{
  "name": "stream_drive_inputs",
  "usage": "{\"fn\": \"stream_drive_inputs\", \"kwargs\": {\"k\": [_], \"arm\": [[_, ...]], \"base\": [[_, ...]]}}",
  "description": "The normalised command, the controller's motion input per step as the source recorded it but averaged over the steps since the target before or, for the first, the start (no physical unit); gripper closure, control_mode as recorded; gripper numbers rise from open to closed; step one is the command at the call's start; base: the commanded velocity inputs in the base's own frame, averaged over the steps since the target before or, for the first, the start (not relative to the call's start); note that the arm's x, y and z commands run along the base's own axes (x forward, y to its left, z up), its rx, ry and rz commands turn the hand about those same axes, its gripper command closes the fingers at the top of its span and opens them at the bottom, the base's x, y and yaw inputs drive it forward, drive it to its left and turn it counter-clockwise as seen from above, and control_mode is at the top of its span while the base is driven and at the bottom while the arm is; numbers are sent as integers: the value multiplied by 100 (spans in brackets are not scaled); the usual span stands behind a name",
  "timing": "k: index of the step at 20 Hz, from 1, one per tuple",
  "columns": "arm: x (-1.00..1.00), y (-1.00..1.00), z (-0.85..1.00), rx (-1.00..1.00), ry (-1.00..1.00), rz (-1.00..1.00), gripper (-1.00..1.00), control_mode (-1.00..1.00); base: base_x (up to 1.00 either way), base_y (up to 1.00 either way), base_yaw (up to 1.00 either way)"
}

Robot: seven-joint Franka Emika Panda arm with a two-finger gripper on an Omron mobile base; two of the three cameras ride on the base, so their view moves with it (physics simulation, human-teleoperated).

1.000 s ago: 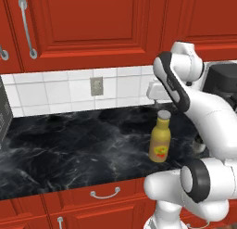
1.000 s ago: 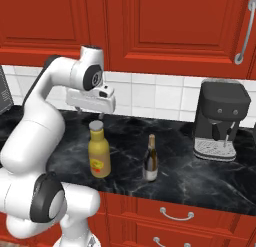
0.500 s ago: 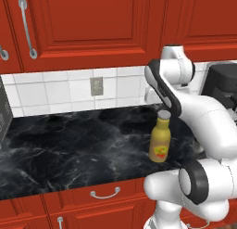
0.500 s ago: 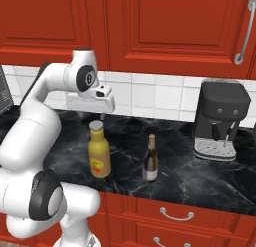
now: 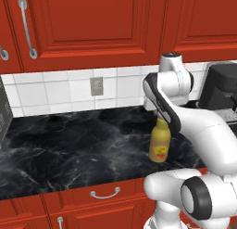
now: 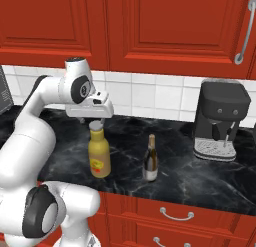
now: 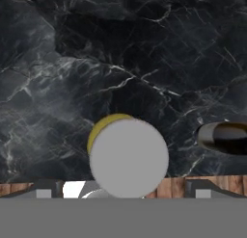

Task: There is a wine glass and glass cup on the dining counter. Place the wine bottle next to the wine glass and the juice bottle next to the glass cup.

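Observation:
The juice bottle [image 6: 99, 153], squat and yellow with a round red-and-yellow label, stands upright on the black marble worktop [image 6: 190, 178]. My gripper [image 6: 93, 122] hangs just above its cap, pointing down, open and holding nothing. From the hand view I look straight down on the juice bottle [image 7: 128, 157], its cap between my fingertips [image 7: 44, 189]. The juice bottle [image 5: 159, 147] also shows almost whole beside my forearm. The wine bottle [image 6: 150, 158], slim and dark with a pale label, stands a short way to its right; the wine bottle [image 7: 224, 137] shows at the right edge. The wine glass, glass cup and dining counter are out of view.
A black coffee machine [image 6: 220, 118] stands at the back right of the worktop. Red wall cabinets [image 5: 92, 28] hang above a white tiled backsplash with an outlet [image 5: 96, 85]. Red drawers with handles [image 6: 176, 214] run below. A dark appliance edge [image 5: 3, 117] shows at far left.
My hand has come down a little and settled over the juice bottle's cap, the wrist turning as it went. The jaws stay open. Both bottles stand where they were.

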Motion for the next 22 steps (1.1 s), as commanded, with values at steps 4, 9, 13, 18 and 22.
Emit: {"fn": "stream_drive_inputs", "kwargs": {"k": [4, 9, 13, 18, 22], "arm": [[-18, -1, 0, 0, 0, 0, -100, -100], [-9, -4, -7, 0, 0, 0, -100, -100], [2, -5, -8, 0, 0, 0, -100, -100], [17, -7, -6, 0, 0, 0, -100, -100], [18, -1, -2, 1, -2, 0, -100, -100]], "base": [[0, 0, 0], [0, 0, 0], [0, 0, 0], [0, 0, 0], [0, 0, 0]]}}
